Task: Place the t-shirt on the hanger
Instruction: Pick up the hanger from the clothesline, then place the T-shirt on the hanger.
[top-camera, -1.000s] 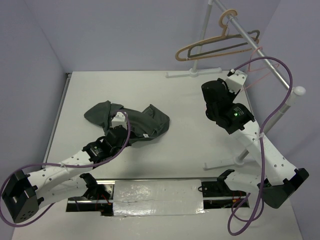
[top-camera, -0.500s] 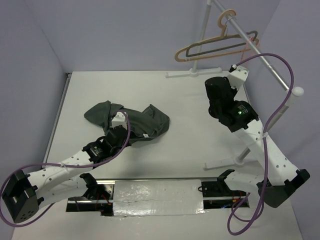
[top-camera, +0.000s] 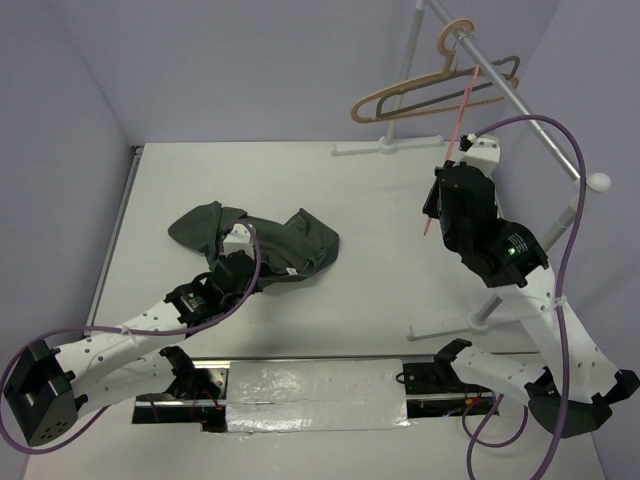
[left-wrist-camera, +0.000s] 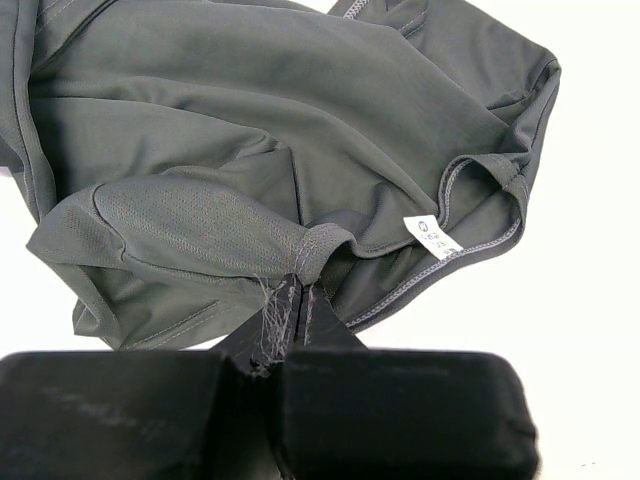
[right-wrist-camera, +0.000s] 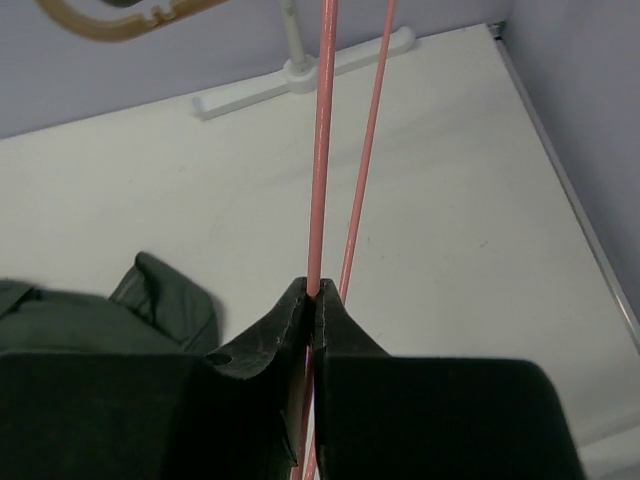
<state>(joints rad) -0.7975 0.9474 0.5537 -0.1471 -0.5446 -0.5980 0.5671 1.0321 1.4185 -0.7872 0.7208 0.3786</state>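
Note:
The dark grey t-shirt (top-camera: 262, 240) lies crumpled on the white table at left of centre. My left gripper (top-camera: 232, 262) is shut on a fold of the t-shirt (left-wrist-camera: 250, 180) near its collar, a little above the table. My right gripper (top-camera: 445, 185) is shut on the thin pink hanger (top-camera: 460, 115), which slants up toward the rack rail. In the right wrist view the pink hanger (right-wrist-camera: 322, 140) runs up from between the shut fingertips, with its second wire just to the right.
A white clothes rack (top-camera: 520, 110) stands at the back right, with a tan hanger (top-camera: 400, 95) and a dark grey hanger (top-camera: 490, 85) on its rail. Rack feet (top-camera: 385, 145) lie on the table. A purple cable (top-camera: 560, 170) loops over the right arm.
My right arm has swung right and turned, lifting the pink hanger so it now stands steeply upright from the gripper. The left arm and the t-shirt have not moved.

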